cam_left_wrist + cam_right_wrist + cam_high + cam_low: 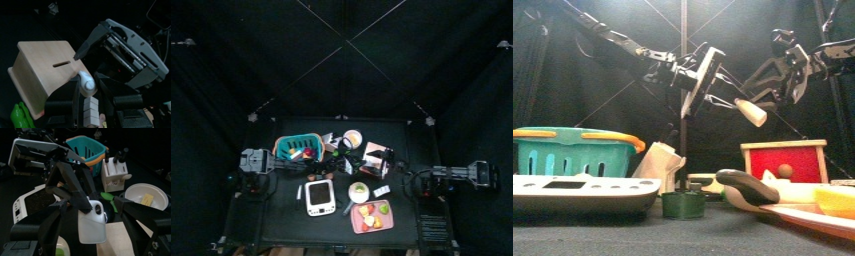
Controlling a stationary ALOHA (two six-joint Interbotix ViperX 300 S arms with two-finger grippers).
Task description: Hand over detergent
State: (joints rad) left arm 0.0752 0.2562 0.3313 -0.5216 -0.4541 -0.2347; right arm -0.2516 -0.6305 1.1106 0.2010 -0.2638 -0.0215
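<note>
Detergent bottle [91,222], white with a handle, is hanging in the air above the counter [593,238], and we are gripping it with our left gripper. Our right gripper [90,230] is open around the bottle's body, with the neck pointing away toward the other arm. Our left gripper [88,97] is holding the bottle's narrow end, which is showing white between its jaws in the left wrist view. In the front view the bottle [751,111] is sitting tilted between our two grippers, high above the red wooden box [784,160].

Taking that red box as our landmark: the teal basket with the orange rim [573,150] is standing well apart from it, on the side our left arm comes from. A small green cup [683,204] is sitting nearer the front edge than the box, between box and basket. A white toy cooktop is lying in front of the basket. A plate with yellow food [831,205] is resting just in front of the box. In the right wrist view a white knife block [115,169] is standing beside the basket [87,149], and a white bowl [147,195] is lying near it.
</note>
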